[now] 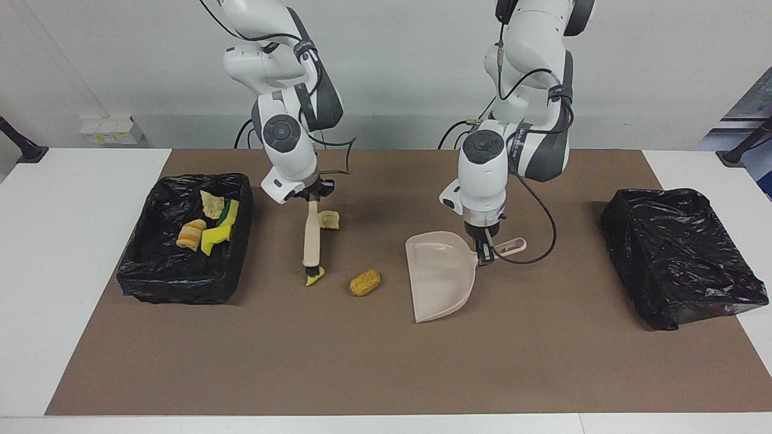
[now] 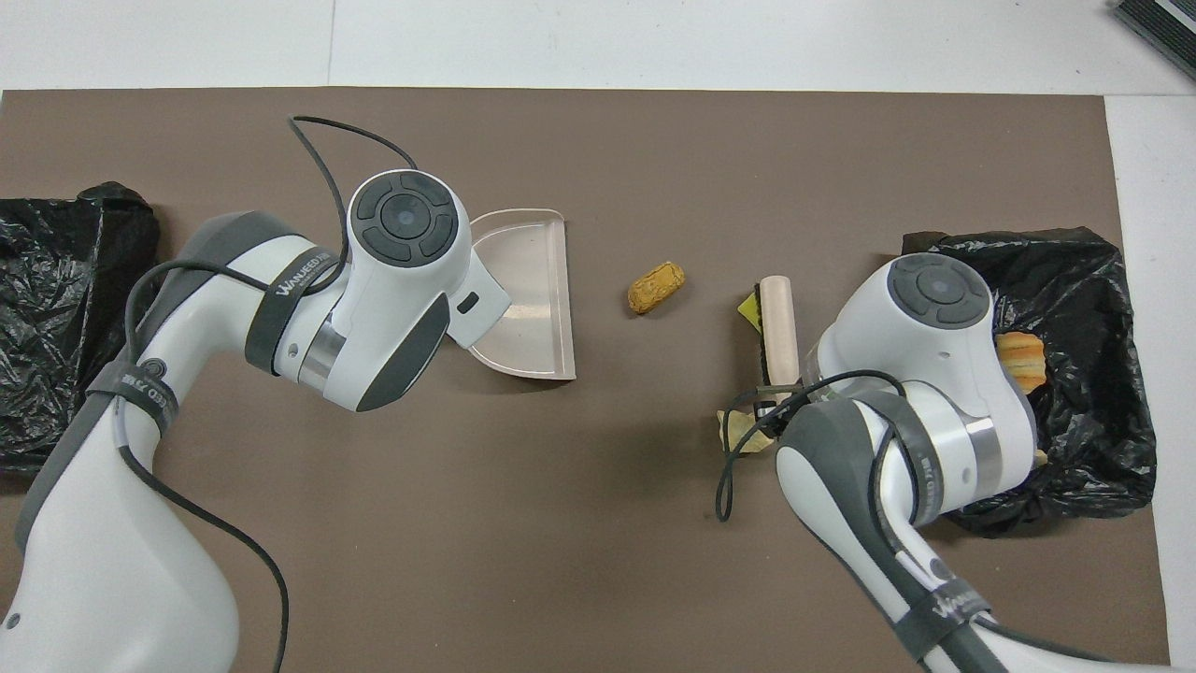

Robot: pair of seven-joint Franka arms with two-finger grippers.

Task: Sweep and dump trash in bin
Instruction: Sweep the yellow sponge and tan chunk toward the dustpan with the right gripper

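I was mid-sweep: my right gripper (image 1: 310,196) clamped the hand brush (image 1: 311,238), bristles touching a yellow sponge bit (image 1: 314,277); my left gripper (image 1: 483,249) clamped the dustpan (image 1: 439,277). An orange-brown lump (image 1: 365,282) lay between. Next, I judged, brush both toward the pan.

A lab: 2 robot arms (image 1: 289,132) at a white table (image 1: 72,199), bare wall.

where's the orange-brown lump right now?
The orange-brown lump lies on the brown mat mid-table, between the brush held by the right gripper and the dustpan, apart from both.
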